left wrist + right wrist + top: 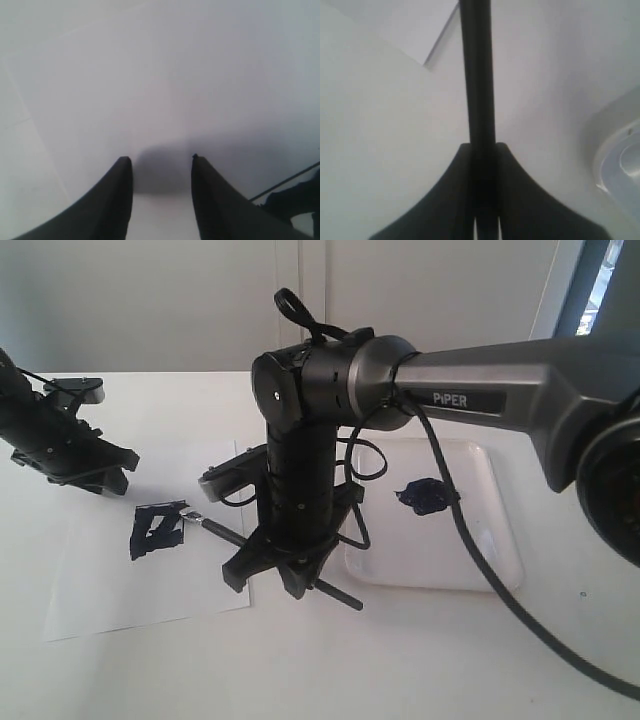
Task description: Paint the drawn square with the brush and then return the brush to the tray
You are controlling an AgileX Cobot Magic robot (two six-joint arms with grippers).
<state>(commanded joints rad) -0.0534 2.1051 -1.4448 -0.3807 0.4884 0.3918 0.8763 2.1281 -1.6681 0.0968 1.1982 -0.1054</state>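
The drawn square (157,530) on the white paper sheet (110,590) is only partly filled with streaky blue-black paint. The brush (225,533) lies slanted, its silver ferrule and bristles touching the square's right edge and its tail sticking out toward the tray (490,560). My right gripper (285,565) reaches across the middle, pointing down, shut on the black handle. In the right wrist view the handle (477,75) runs straight out from between the closed fingers of the right gripper (483,146). My left gripper (100,478) hovers near the paper's far left corner; the left wrist view shows it (161,159) open and holding nothing.
A dark paint blob (425,495) sits in the tray at the right. A black cable (480,570) from the right arm hangs across the tray. The tray's rim (615,150) and a paper corner (420,30) appear in the right wrist view.
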